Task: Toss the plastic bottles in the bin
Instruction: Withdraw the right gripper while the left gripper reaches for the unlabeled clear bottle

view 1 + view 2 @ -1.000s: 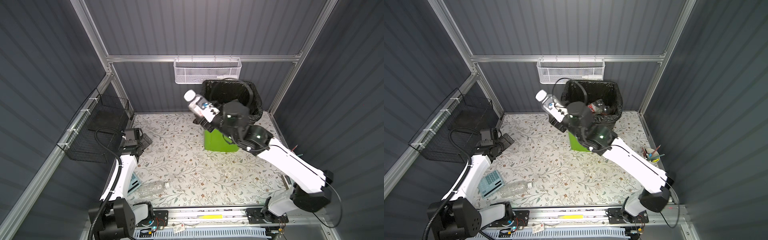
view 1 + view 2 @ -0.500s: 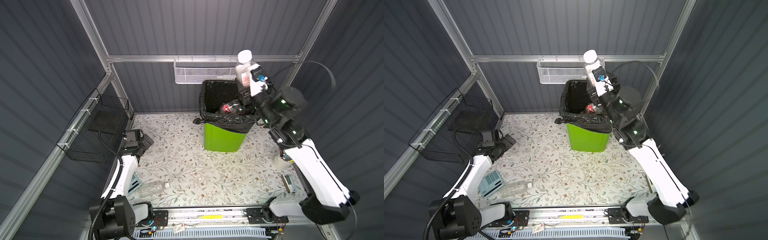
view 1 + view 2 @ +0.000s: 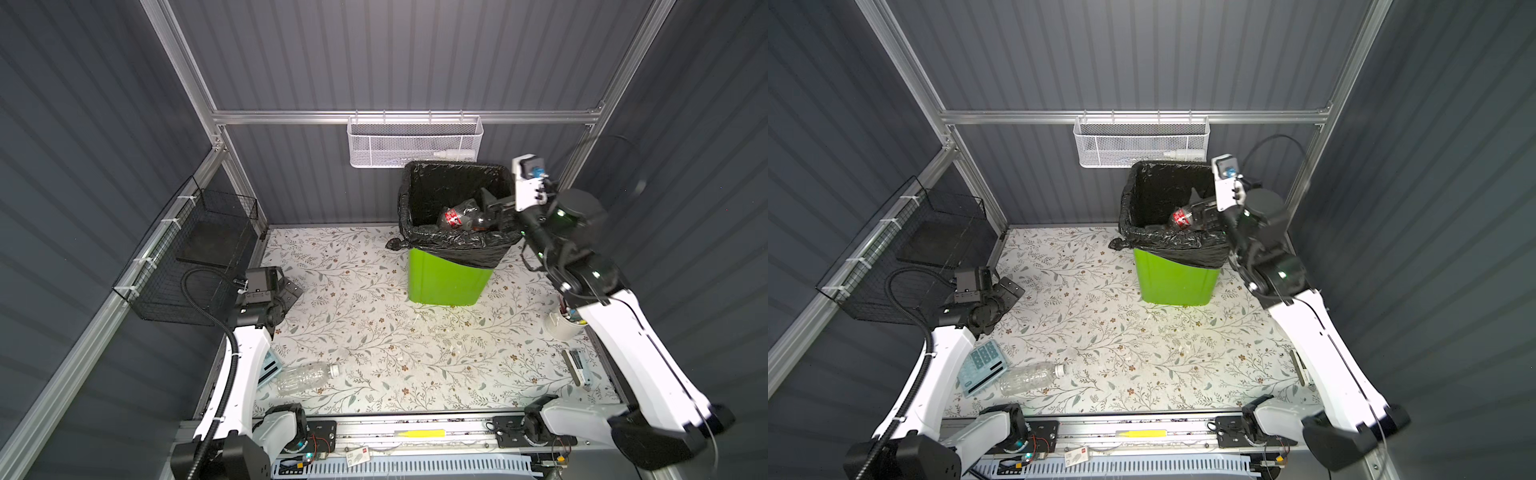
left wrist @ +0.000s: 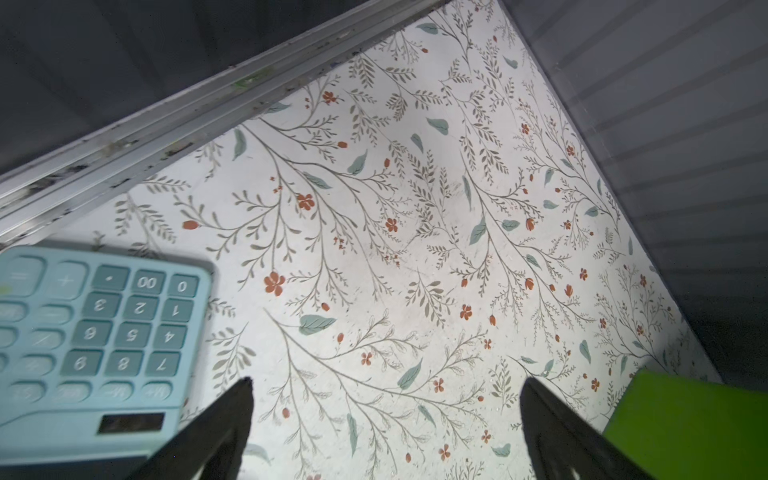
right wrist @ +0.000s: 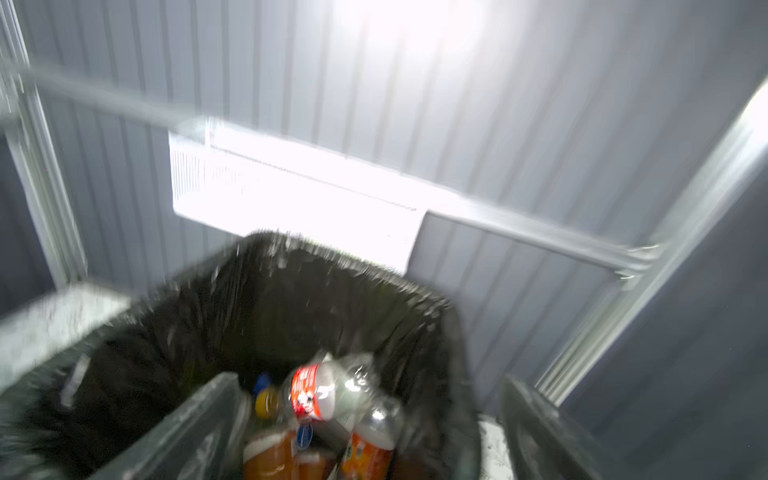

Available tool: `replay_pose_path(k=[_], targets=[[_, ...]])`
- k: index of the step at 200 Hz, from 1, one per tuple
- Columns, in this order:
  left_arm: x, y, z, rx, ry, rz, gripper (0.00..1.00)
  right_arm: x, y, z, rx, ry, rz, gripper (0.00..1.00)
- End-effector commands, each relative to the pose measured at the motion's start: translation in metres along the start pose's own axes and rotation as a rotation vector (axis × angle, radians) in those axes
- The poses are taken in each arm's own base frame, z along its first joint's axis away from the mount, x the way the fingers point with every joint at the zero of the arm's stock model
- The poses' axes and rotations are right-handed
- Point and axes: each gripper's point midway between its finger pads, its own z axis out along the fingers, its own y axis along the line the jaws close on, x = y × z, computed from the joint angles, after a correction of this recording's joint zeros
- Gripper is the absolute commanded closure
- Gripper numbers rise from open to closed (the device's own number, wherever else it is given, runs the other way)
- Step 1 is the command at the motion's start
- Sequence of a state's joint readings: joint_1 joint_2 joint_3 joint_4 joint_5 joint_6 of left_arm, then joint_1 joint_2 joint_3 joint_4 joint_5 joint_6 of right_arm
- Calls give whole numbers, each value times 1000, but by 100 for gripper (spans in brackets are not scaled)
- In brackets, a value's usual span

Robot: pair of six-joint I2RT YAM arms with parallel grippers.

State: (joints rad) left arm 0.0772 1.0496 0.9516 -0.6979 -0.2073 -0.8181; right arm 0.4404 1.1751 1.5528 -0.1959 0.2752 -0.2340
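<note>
The bin (image 3: pixel 449 272) (image 3: pixel 1173 280), bright green with a black liner (image 5: pixel 291 311), stands at the back of the floral mat. Several plastic bottles lie inside, topmost a clear one with a red label (image 3: pixel 456 216) (image 3: pixel 1181 217) (image 5: pixel 322 392), over orange-labelled ones (image 5: pixel 365 455). My right gripper (image 3: pixel 489 208) (image 3: pixel 1203 208) (image 5: pixel 370 380) hangs over the bin's right rim, open and holding nothing. One clear bottle (image 3: pixel 305 376) (image 3: pixel 1030 377) lies on the mat at the front left. My left gripper (image 3: pixel 291 286) (image 3: pixel 1009 291) (image 4: pixel 386 381) hovers open above bare mat, with the bin's corner (image 4: pixel 685 424) beside it.
A white mesh basket (image 3: pixel 415 141) holding a white squeeze bottle hangs on the back rail just behind the bin. A black wire basket (image 3: pixel 199 249) hangs on the left wall. A teal calculator (image 3: pixel 982 365) (image 4: pixel 95 332) lies beside the loose bottle. A white cup of pens (image 3: pixel 565 324) stands at the right edge.
My right arm swung the white-capped bottle from the bin's front left up over its right side, dropped to the rim and opened; the bottle has left its jaws. The left arm barely moved.
</note>
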Motion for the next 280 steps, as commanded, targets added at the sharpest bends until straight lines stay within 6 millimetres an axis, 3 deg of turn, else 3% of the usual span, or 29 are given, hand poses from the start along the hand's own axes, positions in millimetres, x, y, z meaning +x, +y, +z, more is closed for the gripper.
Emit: replay_pose_path(k=[1,58,88,124,168,223,280], targets=[[8,30,-20,-124,26,-114,0,17,-19,-2,109,-19,34,1],[61,75,-45,-282,202,-244,0,78,-69,-24,265,68,124,1],[86,96,-54,-352,256,-311,0,110,-77,-23,279,129,180,1],[114,106,-51,-381,324,-370,0,132,-79,-16,278,180,212,1],[137,104,-42,-429,363,-333,0,145,-80,-15,290,218,223,1],[162,105,-10,-430,403,-328,1,151,-85,-21,306,236,226,1],[174,99,22,-395,419,-288,13,155,-84,-20,302,262,239,1]])
